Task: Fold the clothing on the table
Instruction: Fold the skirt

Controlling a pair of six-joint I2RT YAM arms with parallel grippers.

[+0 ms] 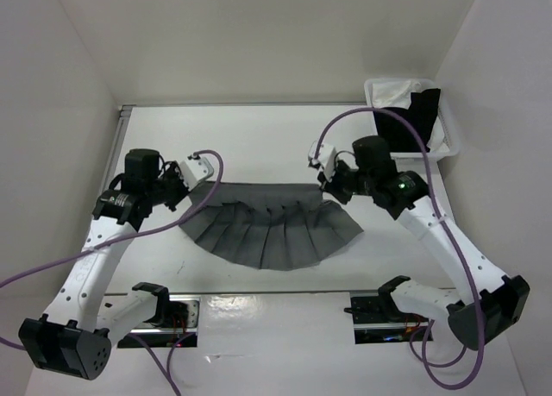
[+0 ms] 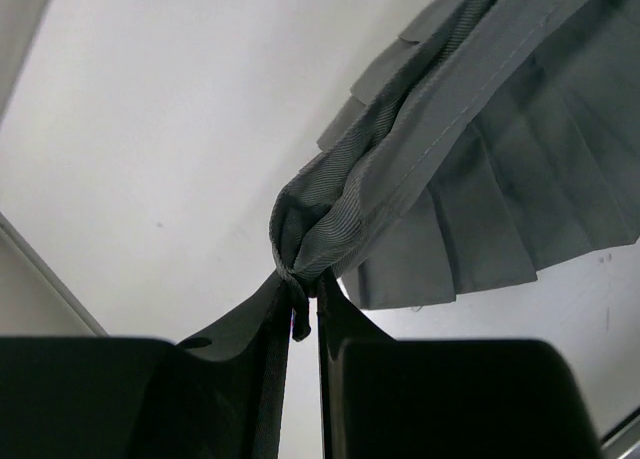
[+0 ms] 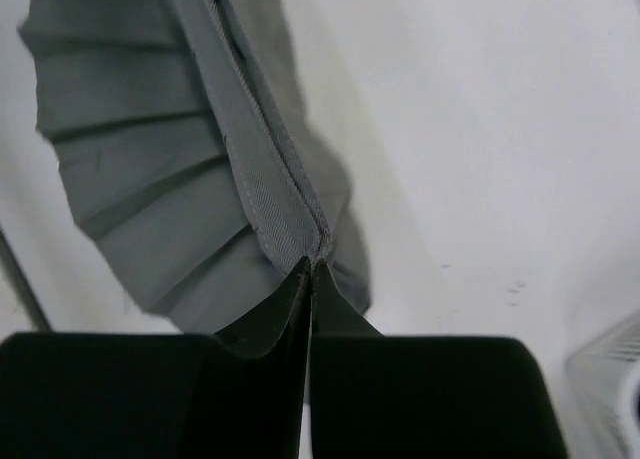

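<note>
The clothing (image 1: 267, 228), a medium-grey pleated skirt, is spread fan-shaped across the middle of the table (image 1: 259, 146). Its waistband is stretched between my two grippers along the far side, and its pleats run toward the near edge. My left gripper (image 1: 191, 182) is shut on the bunched left end of the waistband. In the left wrist view the gripper (image 2: 305, 284) pinches the fabric, with the clothing (image 2: 500, 179) fanning away to the upper right. My right gripper (image 1: 330, 189) is shut on the right end. In the right wrist view the gripper (image 3: 313, 264) clamps the waistband seam of the clothing (image 3: 150, 159).
A white plastic basket (image 1: 444, 137) stands at the far right corner with a white garment (image 1: 398, 92) and a black garment (image 1: 414, 120) in it; its corner shows as a basket edge (image 3: 610, 379) in the right wrist view. White walls enclose the table. A metal rail (image 1: 117, 141) runs along the left edge.
</note>
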